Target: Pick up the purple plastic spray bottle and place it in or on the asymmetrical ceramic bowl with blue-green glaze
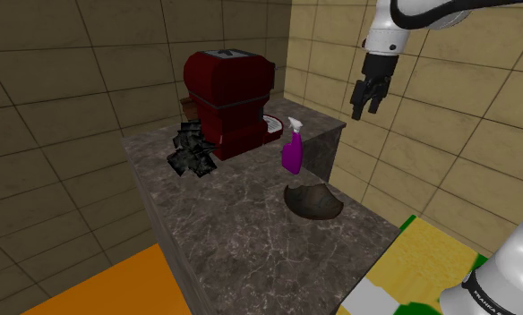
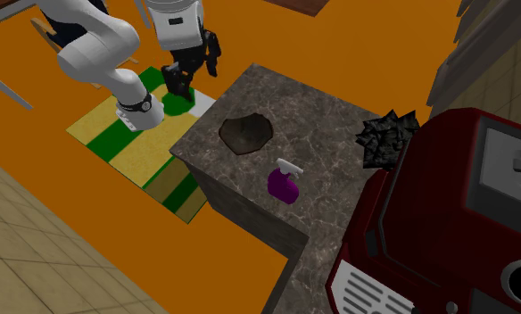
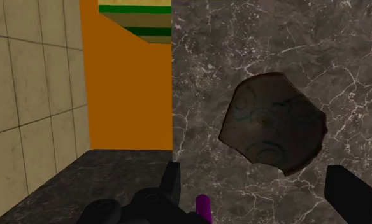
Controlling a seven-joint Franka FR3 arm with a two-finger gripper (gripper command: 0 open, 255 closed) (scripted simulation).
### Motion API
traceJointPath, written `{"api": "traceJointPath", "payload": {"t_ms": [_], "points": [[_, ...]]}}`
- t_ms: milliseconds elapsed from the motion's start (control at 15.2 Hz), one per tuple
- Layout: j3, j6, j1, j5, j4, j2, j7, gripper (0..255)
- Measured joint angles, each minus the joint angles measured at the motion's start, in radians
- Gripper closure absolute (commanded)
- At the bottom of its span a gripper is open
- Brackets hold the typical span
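A dark marbled stone counter (image 1: pixel 224 234) carries four things. A red coffee machine (image 1: pixel 228 94) stands at its far end, with a black jagged lump (image 1: pixel 191 150) just beside it on the shoulder view's left. A purple spray bottle (image 1: pixel 293 154) stands upright by the right edge. Nearer lies a brown irregular bowl (image 1: pixel 313 200).

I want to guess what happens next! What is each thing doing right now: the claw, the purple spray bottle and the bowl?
Claw: open, up in the air, holding nothing.
Purple spray bottle: standing upright on the counter, not held.
Bowl: right way up on the counter, empty.

Upright purple spray bottle (image 1: pixel 292 153) near brown bowl (image 1: pixel 314 201)
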Motion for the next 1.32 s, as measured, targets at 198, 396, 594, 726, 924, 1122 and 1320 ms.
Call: {"api": "traceJointPath", "payload": {"t_ms": [198, 396, 594, 726, 924, 1122, 1320], "points": [[0.004, 0.051, 0.001, -0.004, 0.058, 0.106, 0.005, 0], [0.004, 0.077, 0.000, -0.010, 0.147, 0.219, 0.006, 0], [0.005, 0.093, 0.000, -0.016, 0.254, 0.342, 0.009, 0], [0.009, 0.093, 0.004, -0.020, 0.336, 0.422, 0.019, 0], [0.007, 0.100, 0.003, -0.027, 0.449, 0.542, 0.019, 0], [0.005, 0.087, 0.002, -0.033, 0.591, 0.667, 0.020, 0], [0.005, 0.060, 0.005, -0.038, 0.731, 0.781, 0.025, 0]]}}
